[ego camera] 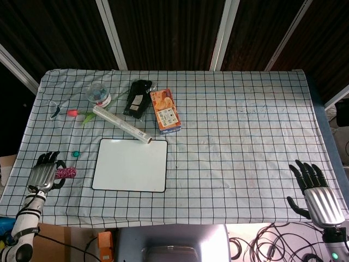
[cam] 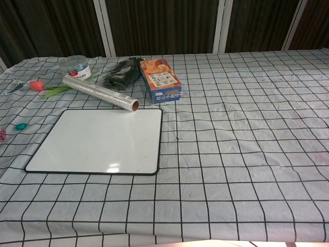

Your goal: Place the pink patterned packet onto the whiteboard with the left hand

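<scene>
The pink patterned packet point(ego camera: 68, 173) sticks out to the right of my left hand point(ego camera: 44, 172), which grips it just above the table's left edge. In the chest view only a sliver of the packet point(cam: 2, 135) shows at the left border, and the hand itself is out of frame. The whiteboard point(ego camera: 130, 165) point(cam: 97, 140) lies flat and bare a short way to the right of the packet. My right hand point(ego camera: 316, 194) hangs off the table's near right corner with its fingers spread and nothing in it.
Behind the whiteboard lie a foil roll point(ego camera: 121, 124), an orange box point(ego camera: 165, 111), a black packet point(ego camera: 138, 98), a clear tub point(ego camera: 98, 93) and a red flower point(ego camera: 73, 113). A small green object point(ego camera: 76, 154) sits between my left hand and the board.
</scene>
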Tool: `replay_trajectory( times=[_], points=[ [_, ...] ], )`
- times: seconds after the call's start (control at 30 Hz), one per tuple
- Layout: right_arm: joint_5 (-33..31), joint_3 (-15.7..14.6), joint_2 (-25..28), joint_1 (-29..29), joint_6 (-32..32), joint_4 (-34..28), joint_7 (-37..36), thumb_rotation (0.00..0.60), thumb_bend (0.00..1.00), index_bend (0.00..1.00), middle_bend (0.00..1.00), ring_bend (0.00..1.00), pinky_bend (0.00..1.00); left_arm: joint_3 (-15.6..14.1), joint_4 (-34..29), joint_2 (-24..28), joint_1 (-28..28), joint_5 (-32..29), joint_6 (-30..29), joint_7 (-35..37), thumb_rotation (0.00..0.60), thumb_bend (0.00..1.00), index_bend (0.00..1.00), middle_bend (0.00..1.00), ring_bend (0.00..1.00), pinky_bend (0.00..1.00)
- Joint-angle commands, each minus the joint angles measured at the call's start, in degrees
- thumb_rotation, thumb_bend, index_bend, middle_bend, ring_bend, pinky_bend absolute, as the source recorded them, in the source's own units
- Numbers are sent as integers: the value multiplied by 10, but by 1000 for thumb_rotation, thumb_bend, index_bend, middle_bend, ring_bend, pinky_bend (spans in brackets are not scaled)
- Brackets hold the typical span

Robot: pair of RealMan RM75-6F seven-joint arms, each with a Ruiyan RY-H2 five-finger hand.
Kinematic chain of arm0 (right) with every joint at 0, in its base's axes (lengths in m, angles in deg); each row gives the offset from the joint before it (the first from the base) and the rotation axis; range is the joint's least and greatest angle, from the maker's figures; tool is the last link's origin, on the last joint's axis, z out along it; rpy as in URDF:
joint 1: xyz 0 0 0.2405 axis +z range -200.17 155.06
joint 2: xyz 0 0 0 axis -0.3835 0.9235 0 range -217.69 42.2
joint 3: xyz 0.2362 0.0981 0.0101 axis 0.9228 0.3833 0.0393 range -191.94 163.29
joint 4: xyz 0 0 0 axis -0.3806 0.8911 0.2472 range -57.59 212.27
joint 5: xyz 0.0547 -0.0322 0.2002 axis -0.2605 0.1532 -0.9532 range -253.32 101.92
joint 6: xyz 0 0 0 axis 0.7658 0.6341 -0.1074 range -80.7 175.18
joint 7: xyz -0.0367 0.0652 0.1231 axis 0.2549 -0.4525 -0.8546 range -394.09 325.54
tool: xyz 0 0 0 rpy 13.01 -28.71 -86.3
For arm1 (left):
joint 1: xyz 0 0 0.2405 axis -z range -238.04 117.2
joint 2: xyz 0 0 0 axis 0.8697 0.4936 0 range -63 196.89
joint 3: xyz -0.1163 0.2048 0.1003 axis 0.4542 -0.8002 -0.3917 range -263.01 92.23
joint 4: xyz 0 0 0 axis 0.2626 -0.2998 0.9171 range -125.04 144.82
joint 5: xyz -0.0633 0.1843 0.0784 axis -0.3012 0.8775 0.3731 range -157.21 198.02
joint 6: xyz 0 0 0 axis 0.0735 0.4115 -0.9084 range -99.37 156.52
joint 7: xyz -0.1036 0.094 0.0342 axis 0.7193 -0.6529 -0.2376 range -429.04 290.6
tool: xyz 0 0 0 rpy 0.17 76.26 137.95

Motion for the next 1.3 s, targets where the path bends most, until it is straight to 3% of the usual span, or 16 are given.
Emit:
replay_trajectory(
  times=[0.03, 0.2, 0.47, 0.77, 1.1, 1.3],
  points=[
    [0, 0, 0, 0, 0, 0, 0, 600, 256, 0, 0, 0, 0, 19, -31, 11, 18, -6, -6, -13, 600, 335, 411, 73, 0, 23],
    [-1, 1, 2, 0, 0, 0, -4, 600, 255, 0, 0, 0, 0, 32, -72, -1, 46, 2, -13, -45, 600, 336, 406, 80, 0, 29],
    [-2, 0, 12, -3, 6, 3, -28, 600, 255, 0, 0, 0, 0, 55, -63, -70, 119, -40, 24, -101, 600, 334, 398, 88, 0, 34],
    [3, -2, 24, -9, 20, 14, -67, 600, 255, 0, 0, 0, 0, 40, -23, -134, 163, -74, 36, -150, 600, 335, 354, 95, 0, 35],
    [4, -2, 25, -12, 25, 17, -74, 600, 255, 0, 0, 0, 0, 29, -40, -126, 162, -81, 31, -133, 600, 328, 180, 93, 0, 36],
    [5, -2, 24, -11, 21, 16, -70, 600, 255, 0, 0, 0, 0, 27, -47, -98, 149, -59, 1, -117, 600, 327, 219, 91, 1, 42]
  ],
)
